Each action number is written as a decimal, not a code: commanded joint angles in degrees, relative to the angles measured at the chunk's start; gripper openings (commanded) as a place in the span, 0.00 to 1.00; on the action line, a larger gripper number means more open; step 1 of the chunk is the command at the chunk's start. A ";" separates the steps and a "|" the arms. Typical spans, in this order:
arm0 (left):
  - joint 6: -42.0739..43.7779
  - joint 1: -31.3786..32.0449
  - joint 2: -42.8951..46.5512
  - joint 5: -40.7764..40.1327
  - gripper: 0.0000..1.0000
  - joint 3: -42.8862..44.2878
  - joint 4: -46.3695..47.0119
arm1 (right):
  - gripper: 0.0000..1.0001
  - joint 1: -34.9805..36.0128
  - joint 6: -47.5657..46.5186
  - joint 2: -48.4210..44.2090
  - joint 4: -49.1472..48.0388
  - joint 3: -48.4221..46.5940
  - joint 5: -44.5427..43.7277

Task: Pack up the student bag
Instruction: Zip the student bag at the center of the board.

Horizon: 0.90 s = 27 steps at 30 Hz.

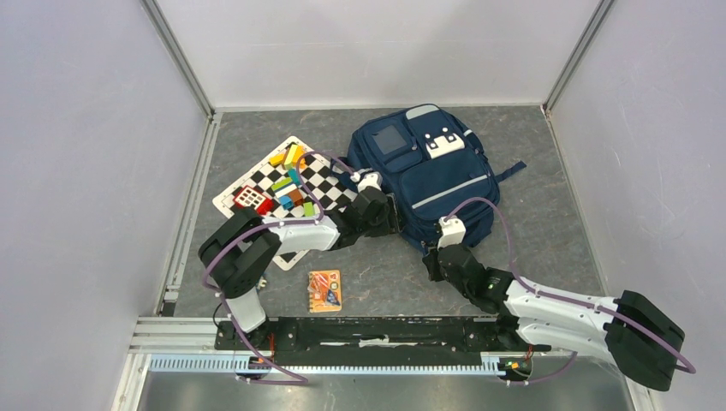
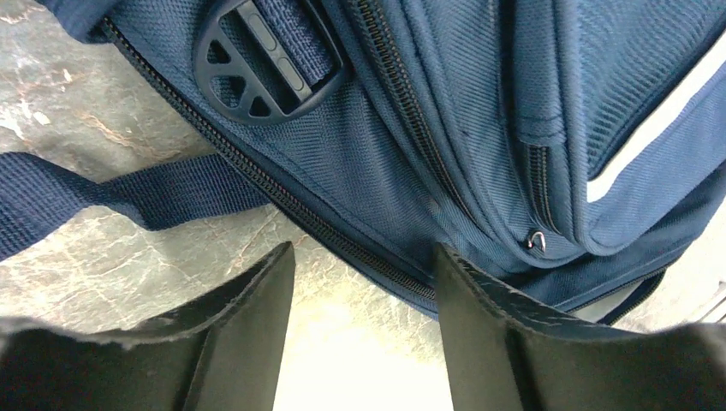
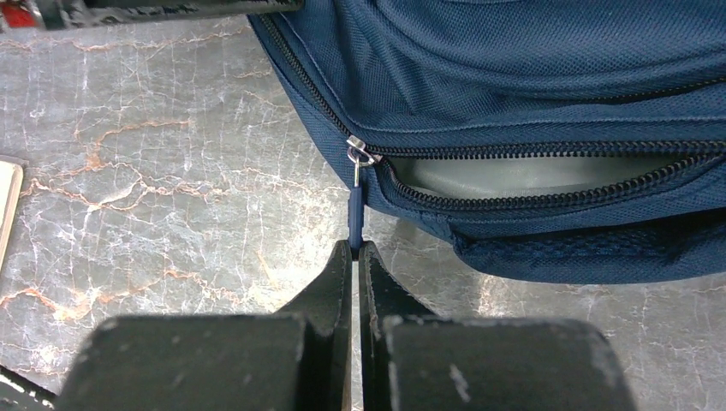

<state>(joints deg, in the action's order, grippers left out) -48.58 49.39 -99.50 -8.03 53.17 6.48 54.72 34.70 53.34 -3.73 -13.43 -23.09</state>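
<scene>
The student bag [image 1: 432, 167] is a navy backpack lying flat in the middle of the table. My right gripper [image 3: 354, 248] is at its near corner [image 1: 433, 254], shut on the blue zipper pull [image 3: 354, 214]. That zip stands partly open, showing a grey lining [image 3: 522, 175]. My left gripper [image 2: 361, 257] is open at the bag's left side [image 1: 396, 216]. The bag's closed edge zipper [image 2: 342, 244] runs across the gap between its jaws, and nothing is held. A black buckle [image 2: 265, 60] and a loose strap [image 2: 128, 193] lie just beyond.
A checkerboard sheet [image 1: 330, 184] with several coloured blocks [image 1: 287, 184] lies left of the bag. An orange notebook [image 1: 324, 289] sits near the front rail [image 1: 368, 330]. Grey walls close in the table on three sides.
</scene>
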 commanded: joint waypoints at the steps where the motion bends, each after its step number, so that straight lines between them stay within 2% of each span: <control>1: -2.39 0.34 -1.73 -1.41 0.58 0.45 3.90 | 0.00 0.44 1.04 0.67 -1.14 -2.44 -1.28; 6: -2.66 0.68 -2.17 -1.53 0.33 0.36 4.42 | 0.00 0.47 1.96 1.76 -2.82 -2.38 -2.09; 13: -3.34 0.89 -2.25 -1.73 0.08 -0.59 5.03 | 0.04 0.37 3.27 4.17 -5.22 -2.58 -2.71; 18: -3.63 0.91 -2.31 -1.59 0.02 -0.87 5.27 | 0.09 0.43 2.95 5.40 -5.66 -3.68 -4.28; 27: -3.87 0.98 -1.81 -1.84 0.02 -1.57 5.47 | 0.22 0.40 2.82 9.52 -2.49 -7.02 -7.62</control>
<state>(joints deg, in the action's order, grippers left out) -51.53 49.98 -101.54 -8.05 52.31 10.79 54.76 37.21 61.41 -7.68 -17.10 -26.94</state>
